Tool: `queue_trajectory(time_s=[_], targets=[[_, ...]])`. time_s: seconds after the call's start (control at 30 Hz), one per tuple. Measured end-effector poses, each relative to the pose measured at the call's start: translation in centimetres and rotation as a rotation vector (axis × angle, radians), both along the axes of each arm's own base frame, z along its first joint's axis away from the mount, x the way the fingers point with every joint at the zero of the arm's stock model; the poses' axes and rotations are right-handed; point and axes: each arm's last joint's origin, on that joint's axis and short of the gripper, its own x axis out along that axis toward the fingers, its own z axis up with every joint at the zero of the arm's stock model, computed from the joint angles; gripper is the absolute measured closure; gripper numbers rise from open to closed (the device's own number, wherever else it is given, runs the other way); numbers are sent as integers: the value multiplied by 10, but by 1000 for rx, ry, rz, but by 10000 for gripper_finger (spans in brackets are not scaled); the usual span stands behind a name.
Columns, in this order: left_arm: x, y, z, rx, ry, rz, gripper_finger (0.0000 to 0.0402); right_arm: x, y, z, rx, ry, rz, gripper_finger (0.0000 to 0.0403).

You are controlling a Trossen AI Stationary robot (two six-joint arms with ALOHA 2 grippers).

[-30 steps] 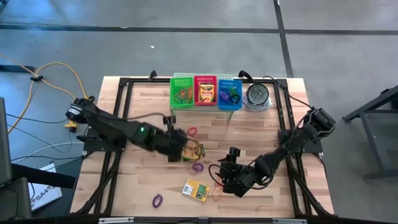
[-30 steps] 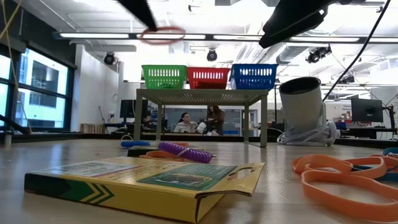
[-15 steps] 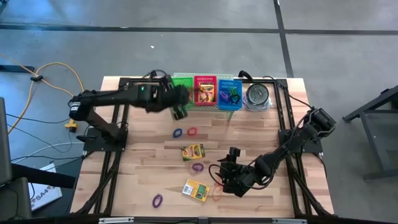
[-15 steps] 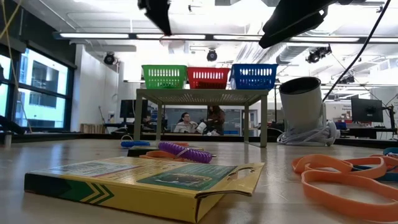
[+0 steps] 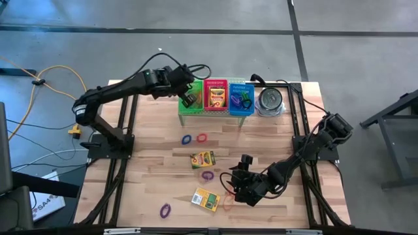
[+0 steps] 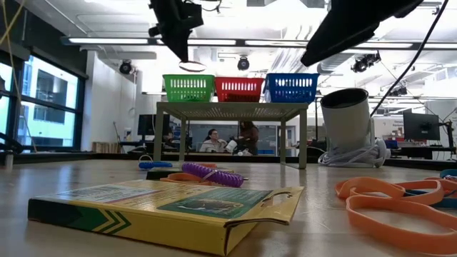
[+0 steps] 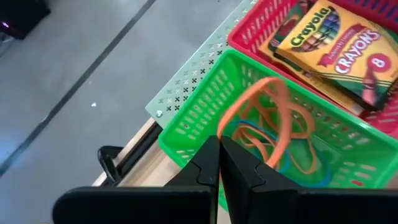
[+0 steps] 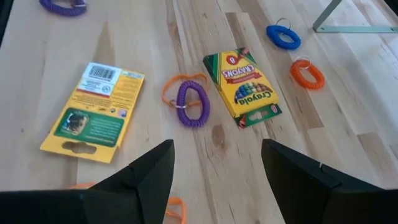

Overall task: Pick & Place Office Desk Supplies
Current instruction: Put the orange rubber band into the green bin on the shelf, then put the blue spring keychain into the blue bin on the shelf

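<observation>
Left wrist view: my left pincer [image 7: 219, 163] pinches an orange rubber band [image 7: 268, 119] over the green basket [image 7: 205, 109], ready to drop with other bands. Right pincer [image 8: 216, 163] gapes empty above the table's crayon boxes [image 8: 244, 85].

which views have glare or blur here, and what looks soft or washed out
Low view: bright ceiling lights wash out the background, so both arms read as dark silhouettes, and the near crayon box is slightly soft. Left wrist view: the floor beyond the green basket is blurred. Right wrist view: its own pincer is dark and soft. High view: even light, no glare.
</observation>
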Motion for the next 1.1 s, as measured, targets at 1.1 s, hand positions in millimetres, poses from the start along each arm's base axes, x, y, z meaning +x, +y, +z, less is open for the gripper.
queue_trajectory(time_s=[1.1], targets=[[12,-30,-9,-83,17,-73,297,0,0,0,2,2,2,172]])
